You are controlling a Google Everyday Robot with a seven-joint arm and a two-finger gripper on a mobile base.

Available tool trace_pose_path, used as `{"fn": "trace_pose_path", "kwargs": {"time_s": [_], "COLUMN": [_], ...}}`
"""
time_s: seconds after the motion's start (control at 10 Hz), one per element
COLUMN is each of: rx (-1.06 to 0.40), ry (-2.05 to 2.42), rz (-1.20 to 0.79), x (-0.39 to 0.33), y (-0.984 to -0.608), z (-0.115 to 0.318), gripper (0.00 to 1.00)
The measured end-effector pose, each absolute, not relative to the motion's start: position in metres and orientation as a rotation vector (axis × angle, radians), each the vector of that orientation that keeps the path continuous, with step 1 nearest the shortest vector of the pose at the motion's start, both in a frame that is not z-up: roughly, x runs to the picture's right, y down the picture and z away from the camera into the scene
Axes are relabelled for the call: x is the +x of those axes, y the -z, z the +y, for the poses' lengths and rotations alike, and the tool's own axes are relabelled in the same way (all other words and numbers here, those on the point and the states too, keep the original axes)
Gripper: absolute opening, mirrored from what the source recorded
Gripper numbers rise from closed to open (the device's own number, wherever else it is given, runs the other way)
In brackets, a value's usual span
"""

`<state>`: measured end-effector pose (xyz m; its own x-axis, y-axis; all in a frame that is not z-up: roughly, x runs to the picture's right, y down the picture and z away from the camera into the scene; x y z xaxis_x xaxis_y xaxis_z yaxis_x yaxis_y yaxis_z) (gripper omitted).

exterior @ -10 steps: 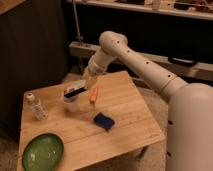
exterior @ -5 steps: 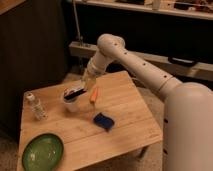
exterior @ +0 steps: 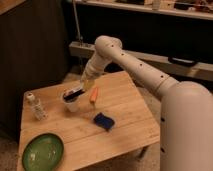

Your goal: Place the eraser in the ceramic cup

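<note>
Overhead oblique view of a wooden table with the white arm reaching in from the right and bending down toward the table's rear left part. The tool sits at the arm's end, just above and behind the cup; whether its fingers are spread or closed cannot be told from this view. The eraser lies tilted across the rim of the cup, its dark edge facing the camera, its upper end close to the tool; contact between tool and eraser cannot be determined. The cup stands upright on the table, left of centre. An orange carrot-like piece lies just right of the cup, apart from it. A dark blue block rests nearer the front, right of centre. A small clear bottle with a white cap stands upright near the left edge. A green plate occupies the front left corner. Dark cabinets and a shelf fill the background.
</note>
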<state>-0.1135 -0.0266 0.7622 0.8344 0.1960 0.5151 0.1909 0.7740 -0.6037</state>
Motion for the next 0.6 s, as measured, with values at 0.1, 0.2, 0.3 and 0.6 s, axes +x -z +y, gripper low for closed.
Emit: {"fn": "trace_pose_path", "kwargs": {"time_s": [0.1,0.2,0.3,0.6], "rx": [-0.699,-0.701,-0.699,-0.654], "ry": [0.001,0.005,0.006,-0.015], "rz": [-0.593,-0.591,-0.591,-0.645], "x": [-0.1145,-0.116,-0.1166,-0.1162], "y": [-0.7628,-0.7627,-0.7624,-0.7584], "z": [-0.0251,-0.0238,-0.0236,-0.0267], "gripper": [0.65,0.65,0.65,0.65]}}
